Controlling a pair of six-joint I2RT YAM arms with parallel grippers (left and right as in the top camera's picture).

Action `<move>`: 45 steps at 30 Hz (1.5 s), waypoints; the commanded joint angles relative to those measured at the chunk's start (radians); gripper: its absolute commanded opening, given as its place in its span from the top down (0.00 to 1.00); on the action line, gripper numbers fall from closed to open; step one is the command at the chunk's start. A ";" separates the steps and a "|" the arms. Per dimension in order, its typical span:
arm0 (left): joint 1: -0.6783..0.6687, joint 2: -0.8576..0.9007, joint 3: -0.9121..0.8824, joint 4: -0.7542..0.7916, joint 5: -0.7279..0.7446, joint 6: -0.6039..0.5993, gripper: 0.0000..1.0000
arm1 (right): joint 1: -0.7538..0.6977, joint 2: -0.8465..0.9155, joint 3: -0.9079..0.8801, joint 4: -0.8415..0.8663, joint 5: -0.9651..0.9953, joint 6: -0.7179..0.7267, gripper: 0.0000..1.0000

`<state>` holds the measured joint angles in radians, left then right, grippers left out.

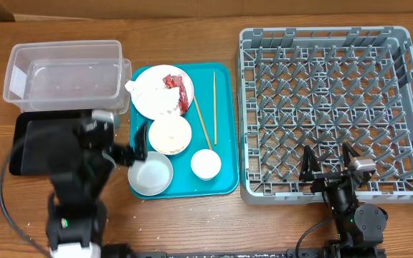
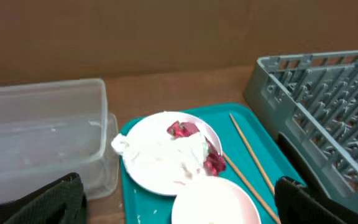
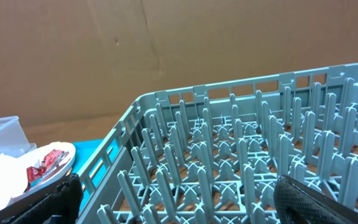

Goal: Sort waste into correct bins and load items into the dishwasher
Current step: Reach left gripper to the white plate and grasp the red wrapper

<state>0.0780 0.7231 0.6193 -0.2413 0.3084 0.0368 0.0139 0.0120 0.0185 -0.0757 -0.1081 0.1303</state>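
Observation:
On the teal tray [image 1: 224, 129] a pale pink plate [image 1: 156, 97] holds a crumpled white napkin [image 1: 145, 87] and a red scrap [image 1: 173, 81]. In front of it stand a pale pink bowl [image 1: 169, 134], a grey-green bowl [image 1: 150, 174] and a white cup [image 1: 206, 163]. Two chopsticks [image 1: 206, 115] lie on the tray's right side. My left gripper [image 1: 140, 145] is open and empty at the tray's left edge, left of the pink bowl [image 2: 216, 202]. My right gripper [image 1: 328, 166] is open and empty over the near edge of the grey dish rack [image 1: 328, 107]. A few white grains [image 2: 155, 211] lie on the tray.
A clear plastic tub [image 1: 63, 72] stands at the back left, with a black tray [image 1: 31, 143] in front of it, partly under my left arm. The left wrist view shows the plate [image 2: 148, 168], the napkin [image 2: 166, 149] and the tub [image 2: 42, 137]. The right wrist view shows rack pegs [image 3: 241, 143].

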 commanded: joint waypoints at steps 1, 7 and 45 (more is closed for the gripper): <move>-0.021 0.258 0.287 -0.178 0.032 0.019 0.00 | 0.002 -0.009 -0.011 0.004 -0.006 -0.001 0.00; -0.084 0.629 0.729 -0.538 0.017 0.021 0.00 | 0.002 -0.009 -0.011 0.004 -0.006 -0.001 0.00; -0.293 1.490 1.123 -0.576 -0.388 -0.225 0.00 | 0.002 -0.009 -0.011 0.004 -0.006 -0.001 0.00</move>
<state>-0.2104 2.1803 1.7199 -0.8284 -0.0086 -0.1596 0.0139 0.0109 0.0185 -0.0753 -0.1081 0.1299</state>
